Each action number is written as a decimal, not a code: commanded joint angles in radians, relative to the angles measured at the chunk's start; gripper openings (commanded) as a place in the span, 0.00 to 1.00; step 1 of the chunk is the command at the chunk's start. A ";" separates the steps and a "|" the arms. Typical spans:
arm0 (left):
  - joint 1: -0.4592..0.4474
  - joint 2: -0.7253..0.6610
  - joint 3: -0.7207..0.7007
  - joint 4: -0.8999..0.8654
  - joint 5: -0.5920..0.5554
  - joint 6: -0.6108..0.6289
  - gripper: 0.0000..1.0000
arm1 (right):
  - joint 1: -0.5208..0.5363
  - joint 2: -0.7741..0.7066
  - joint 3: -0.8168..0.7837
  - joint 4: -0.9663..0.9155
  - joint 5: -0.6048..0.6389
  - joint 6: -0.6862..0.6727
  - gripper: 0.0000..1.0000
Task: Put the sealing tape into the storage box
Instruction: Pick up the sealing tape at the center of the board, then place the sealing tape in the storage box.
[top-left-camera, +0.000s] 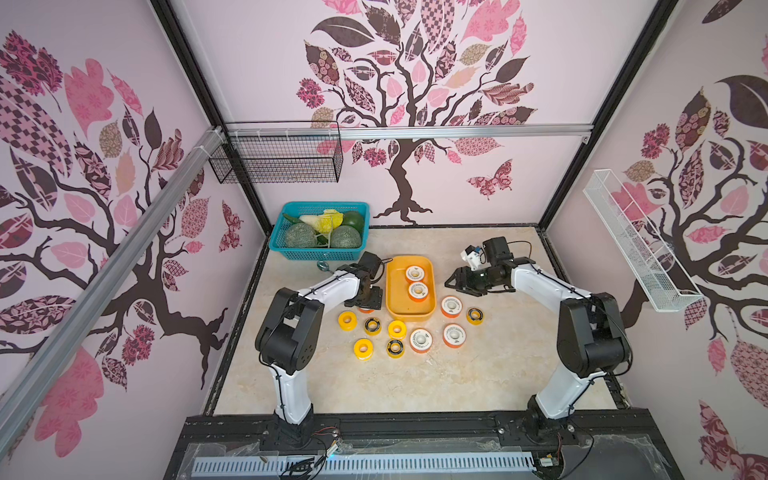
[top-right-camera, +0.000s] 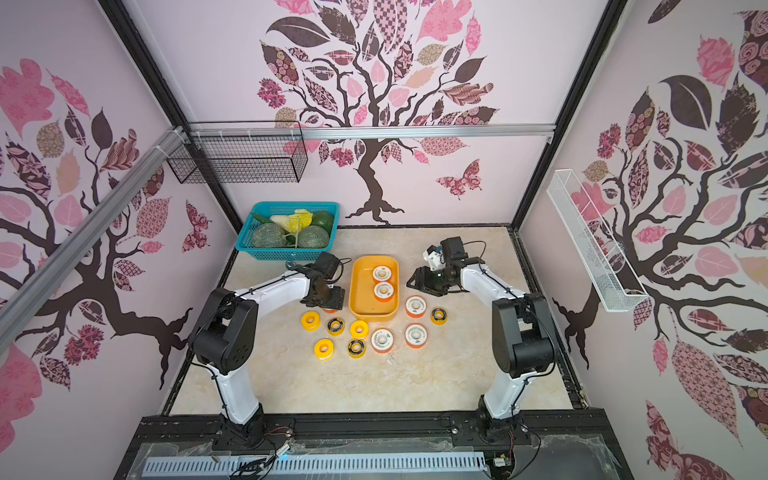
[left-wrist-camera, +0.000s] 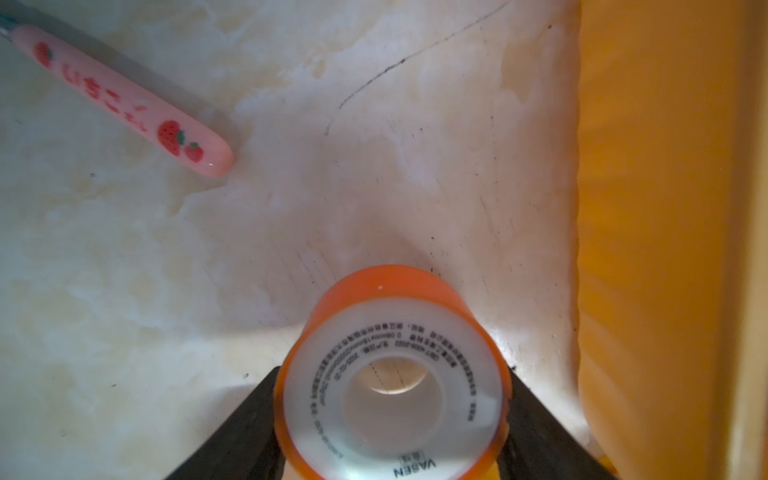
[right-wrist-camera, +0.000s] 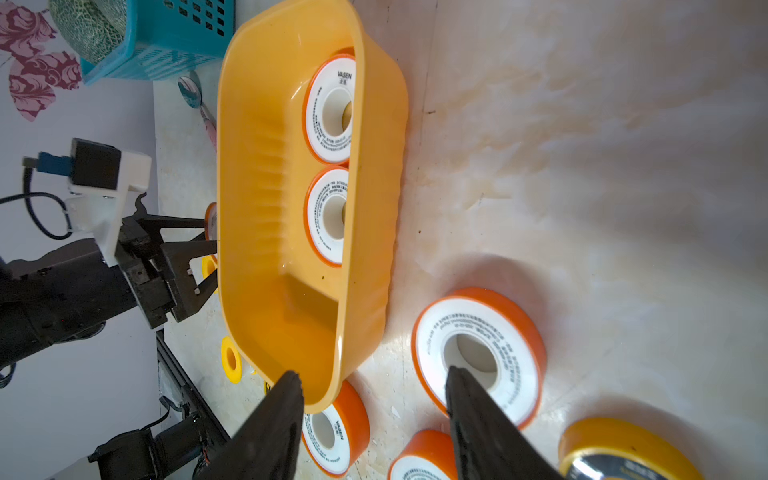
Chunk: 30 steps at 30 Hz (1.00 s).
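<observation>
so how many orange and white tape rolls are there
6. In the storage box: far roll, near roll. On the table: side roll by the box, middle roll, right roll nearer the robot. Sixth roll in the left gripper, mostly hidden from above.

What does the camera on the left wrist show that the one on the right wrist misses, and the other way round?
Only the left wrist view: the strawberry print on the pink handle, and the label of the orange-rimmed roll held by the left pincer.
Only the right wrist view: two rolls inside the storage box, the teal basket, loose rolls outside it, the open right pincer.
Both: the box, the left pincer with its roll, the pink handle.
</observation>
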 joint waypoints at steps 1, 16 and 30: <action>-0.006 -0.067 -0.003 -0.020 -0.036 0.000 0.67 | 0.040 0.044 0.067 -0.006 0.012 -0.009 0.57; -0.105 -0.147 0.131 -0.126 0.007 0.049 0.67 | 0.081 0.197 0.180 -0.004 0.064 0.007 0.32; -0.181 0.027 0.321 -0.157 0.124 0.074 0.67 | 0.083 0.226 0.188 0.005 0.010 0.014 0.26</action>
